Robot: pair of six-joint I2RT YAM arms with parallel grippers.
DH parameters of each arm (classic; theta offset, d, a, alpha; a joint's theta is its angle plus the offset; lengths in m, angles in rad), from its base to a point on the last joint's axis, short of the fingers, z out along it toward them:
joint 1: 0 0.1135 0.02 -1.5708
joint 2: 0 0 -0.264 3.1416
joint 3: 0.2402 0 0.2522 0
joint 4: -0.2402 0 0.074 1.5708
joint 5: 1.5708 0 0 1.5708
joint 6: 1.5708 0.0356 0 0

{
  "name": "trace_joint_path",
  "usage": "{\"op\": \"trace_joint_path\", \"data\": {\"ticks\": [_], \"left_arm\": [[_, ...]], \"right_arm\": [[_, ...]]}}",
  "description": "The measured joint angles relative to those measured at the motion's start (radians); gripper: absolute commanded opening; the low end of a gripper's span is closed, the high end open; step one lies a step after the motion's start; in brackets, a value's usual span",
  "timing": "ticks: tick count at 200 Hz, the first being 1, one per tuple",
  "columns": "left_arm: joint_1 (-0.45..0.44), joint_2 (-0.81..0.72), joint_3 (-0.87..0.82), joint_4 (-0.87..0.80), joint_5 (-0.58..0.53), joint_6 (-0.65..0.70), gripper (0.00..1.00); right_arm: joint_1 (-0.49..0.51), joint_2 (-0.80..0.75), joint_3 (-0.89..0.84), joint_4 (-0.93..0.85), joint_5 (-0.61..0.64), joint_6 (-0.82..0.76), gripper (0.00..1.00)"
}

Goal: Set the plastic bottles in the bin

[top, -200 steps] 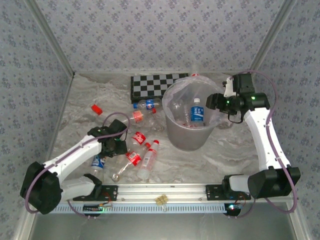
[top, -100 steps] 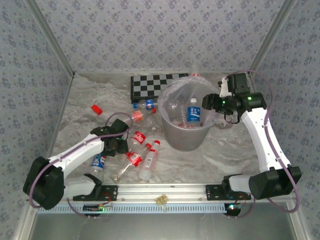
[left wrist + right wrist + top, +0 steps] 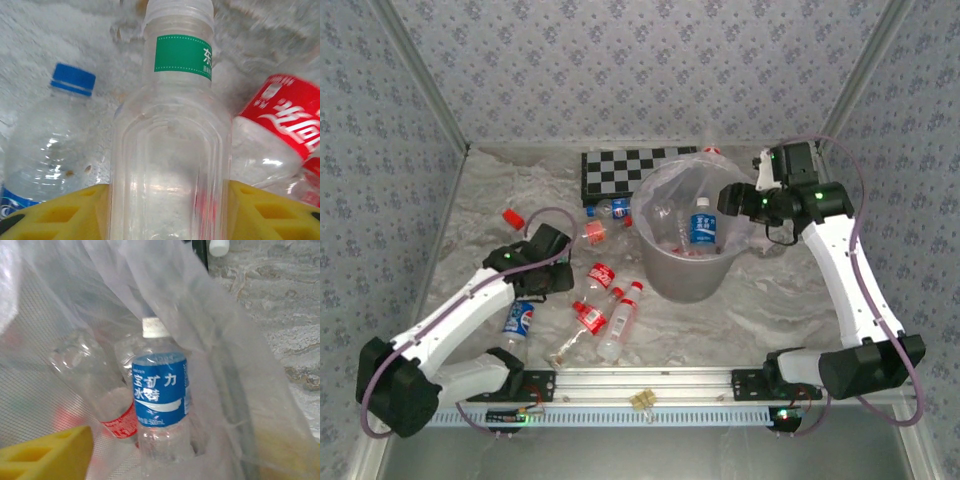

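Between left tool [image 3: 170,217] pads, green-labelled bottle [image 3: 172,135], neck outward

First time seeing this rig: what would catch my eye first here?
A grey bin lined with a crinkly bag stands centrally, a blue-labelled bottle upright inside it. Left of it lie scattered plastic bottles, and a green-labelled clear bottle sits between the yellow fingers of the left gripper.

Both arms extended, jaws parted.
Left gripper [image 3: 558,280] tips down at 1 o'clock from its base; right gripper [image 3: 730,200] points toward 9 o'clock, spread wide.
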Motion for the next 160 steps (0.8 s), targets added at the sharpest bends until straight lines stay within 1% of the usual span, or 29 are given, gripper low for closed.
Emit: {"op": "trace_joint_path", "data": {"ticks": [17, 31, 51, 63, 89, 102, 126, 141, 151, 160], "left_arm": [[0.000, -0.034, 0.053, -0.010, -0.015, 0.024, 0.54], [0.000, -0.059, 0.100, -0.011, -0.022, 0.052, 0.52], [-0.003, -0.079, 0.189, -0.010, -0.023, 0.105, 0.51], [-0.010, -0.086, 0.245, 0.004, -0.015, 0.137, 0.49], [-0.021, -0.116, 0.310, 0.086, 0.056, 0.191, 0.44], [-0.029, -0.137, 0.315, 0.142, 0.108, 0.211, 0.40], [-0.060, -0.163, 0.314, 0.229, 0.194, 0.245, 0.39], [-0.091, -0.173, 0.312, 0.274, 0.235, 0.265, 0.39], [-0.111, -0.176, 0.309, 0.297, 0.250, 0.276, 0.39], [-0.130, -0.177, 0.307, 0.315, 0.262, 0.286, 0.37]], "right_arm": [[-0.002, 0.000, 0.057, -0.020, 0.007, -0.003, 0.93], [-0.007, -0.008, 0.108, -0.032, 0.016, -0.011, 0.95], [-0.016, -0.032, 0.169, -0.038, 0.016, -0.011, 0.95], [-0.018, -0.041, 0.211, -0.040, 0.008, -0.010, 0.93], [0.010, -0.042, 0.284, -0.020, -0.056, -0.001, 0.90], [0.046, -0.041, 0.296, 0.014, -0.112, 0.017, 0.89], [0.153, -0.006, 0.320, 0.083, -0.216, 0.053, 0.87], [0.235, 0.044, 0.352, 0.121, -0.263, 0.067, 0.84], [0.288, 0.090, 0.382, 0.137, -0.286, 0.071, 0.79], [0.331, 0.133, 0.412, 0.146, -0.301, 0.075, 0.78]]}}
